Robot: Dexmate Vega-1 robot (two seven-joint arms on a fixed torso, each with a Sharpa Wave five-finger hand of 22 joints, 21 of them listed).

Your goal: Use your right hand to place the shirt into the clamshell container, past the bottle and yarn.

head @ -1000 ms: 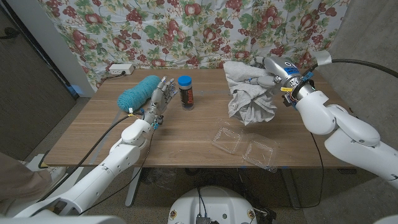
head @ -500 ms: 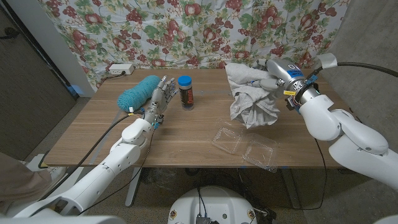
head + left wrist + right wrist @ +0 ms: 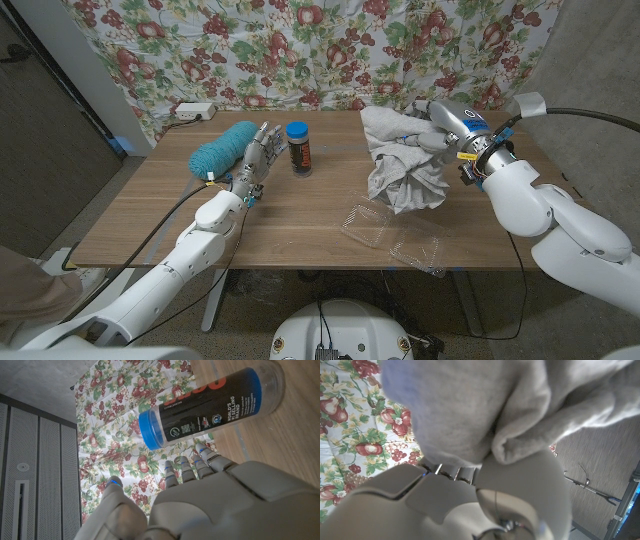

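the bottle (image 3: 298, 147) and the teal yarn (image 3: 222, 148) stand at the far left of the table (image 3: 150, 215), with the left hand (image 3: 258, 155) standing between them, so that whole corner is blocked. the clamshell container (image 3: 395, 236) lies open near the front edge, well apart from all that. the shirt (image 3: 400, 165) hangs from the right hand (image 3: 440, 128) just behind it, with bare wood around the container.
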